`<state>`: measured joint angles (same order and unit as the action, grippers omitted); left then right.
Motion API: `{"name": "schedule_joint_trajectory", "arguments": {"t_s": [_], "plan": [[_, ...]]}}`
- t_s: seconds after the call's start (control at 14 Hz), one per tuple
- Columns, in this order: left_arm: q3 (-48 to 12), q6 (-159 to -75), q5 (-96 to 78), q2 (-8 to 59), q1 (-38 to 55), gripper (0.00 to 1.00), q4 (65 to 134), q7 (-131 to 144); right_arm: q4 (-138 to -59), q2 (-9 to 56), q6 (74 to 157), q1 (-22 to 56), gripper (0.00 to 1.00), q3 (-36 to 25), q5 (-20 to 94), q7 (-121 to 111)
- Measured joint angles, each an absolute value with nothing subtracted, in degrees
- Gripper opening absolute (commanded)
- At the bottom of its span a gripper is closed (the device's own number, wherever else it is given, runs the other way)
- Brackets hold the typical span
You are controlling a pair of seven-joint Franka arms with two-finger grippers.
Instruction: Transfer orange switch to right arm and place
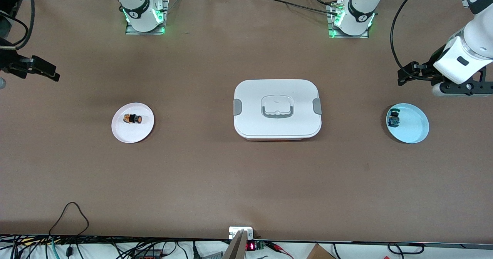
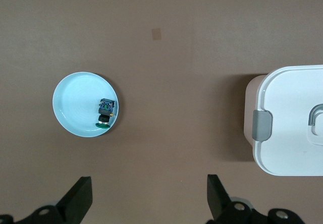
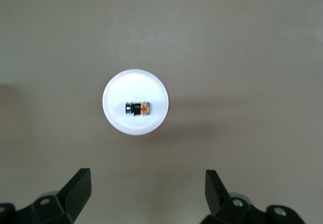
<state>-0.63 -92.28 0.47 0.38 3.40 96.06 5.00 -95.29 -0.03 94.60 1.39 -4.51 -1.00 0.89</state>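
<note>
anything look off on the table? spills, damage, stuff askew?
Nothing stands out. The orange switch lies on its side on the white plate; the blue-and-green switch sits at the rim of the blue plate. The white box is shut. Left gripper and right gripper wait open.

A white lidded container [image 1: 277, 109] with grey side latches sat closed at the centre of the brown tabletop [image 1: 246, 182]. A pale blue plate [image 1: 412, 126] lay toward the left arm's end, holding a small blue-and-green switch [image 1: 393, 118] near its rim. A white plate [image 1: 131, 131] lay toward the right arm's end.
</note>
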Motion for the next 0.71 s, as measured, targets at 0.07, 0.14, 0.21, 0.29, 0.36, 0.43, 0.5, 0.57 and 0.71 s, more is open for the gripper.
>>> {"name": "schedule_joint_trajectory", "arguments": {"t_s": [0.07,0.14,0.21,0.29,0.36,0.43,0.5,0.57,0.71], "plan": [[-0.63,-92.28,0.47,0.38,3.40,1.00,96.06,5.01,-97.36,-0.88,96.44,1.40,1.00,-4.51,-1.17,-0.02],[-0.63,-92.28,0.47,0.39,3.40,1.00,96.06,5.01,-98.60,-1.62,96.79,1.36,1.00,-4.56,-1.20,-0.60],[-0.62,-92.28,0.47,0.39,3.40,1.00,96.06,5.01,-98.98,-2.21,96.53,1.33,1.00,-4.62,-1.20,-0.74],[-0.62,-92.28,0.47,0.39,3.39,1.00,96.06,5.01,-98.93,-2.78,95.77,1.30,1.00,-4.66,-1.20,-0.74],[-0.62,-92.28,0.47,0.39,3.40,1.00,96.06,5.02,-98.76,-3.25,94.99,1.29,1.00,-4.67,-1.20,-0.74],[-0.62,-92.28,0.47,0.39,3.40,1.00,96.06,5.03,-98.58,-3.63,94.52,1.29,1.00,-4.67,-1.20,-0.74],[-0.62,-92.28,0.47,0.39,3.39,1.00,96.06,5.03,-98.36,-3.85,94.23,1.29,1.00,-4.67,-1.20,-0.75],[-0.62,-92.28,0.47,0.39,3.39,1.00,96.06,5.03,-98.21,-3.95,94.02,1.29,1.00,-4.67,-1.20,-0.82],[-0.62,-92.28,0.47,0.40,3.40,1.00,96.06,5.03,-97.97,-4.01,93.97,1.29,1.00,-4.67,-1.20,-1.02]]}}
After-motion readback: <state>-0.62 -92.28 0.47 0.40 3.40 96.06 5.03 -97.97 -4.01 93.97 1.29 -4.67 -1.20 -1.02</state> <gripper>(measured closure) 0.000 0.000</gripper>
